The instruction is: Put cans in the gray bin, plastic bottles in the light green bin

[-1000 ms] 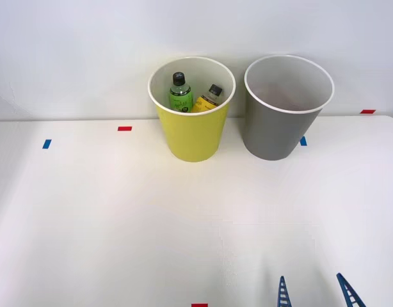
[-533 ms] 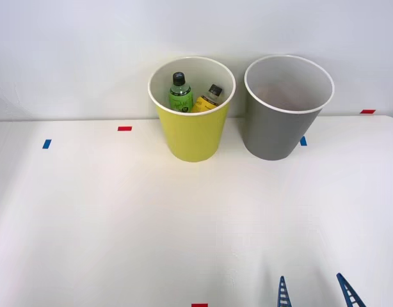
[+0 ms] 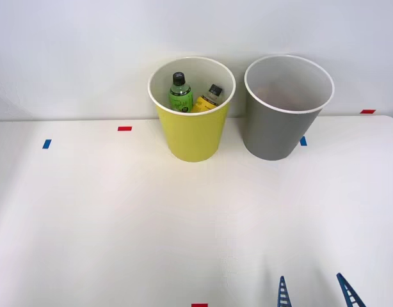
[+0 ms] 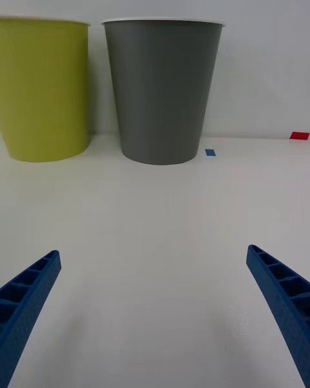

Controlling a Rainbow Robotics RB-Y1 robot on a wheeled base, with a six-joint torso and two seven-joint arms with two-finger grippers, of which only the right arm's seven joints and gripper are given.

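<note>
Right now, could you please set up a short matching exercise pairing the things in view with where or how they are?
Things:
1. green bottle
2. yellow bottle
3. gray bin
4. right hand

States:
A. open, low over the table's near edge
B. upright in the light green bin
C. leaning in the light green bin
D. stands on the robot's right

Pairs: 1-B, 2-C, 3-D, 4-A

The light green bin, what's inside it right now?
Inside the light green bin stand two plastic bottles, a green bottle and a yellow bottle; the bin's wall hides their lower parts.
</note>
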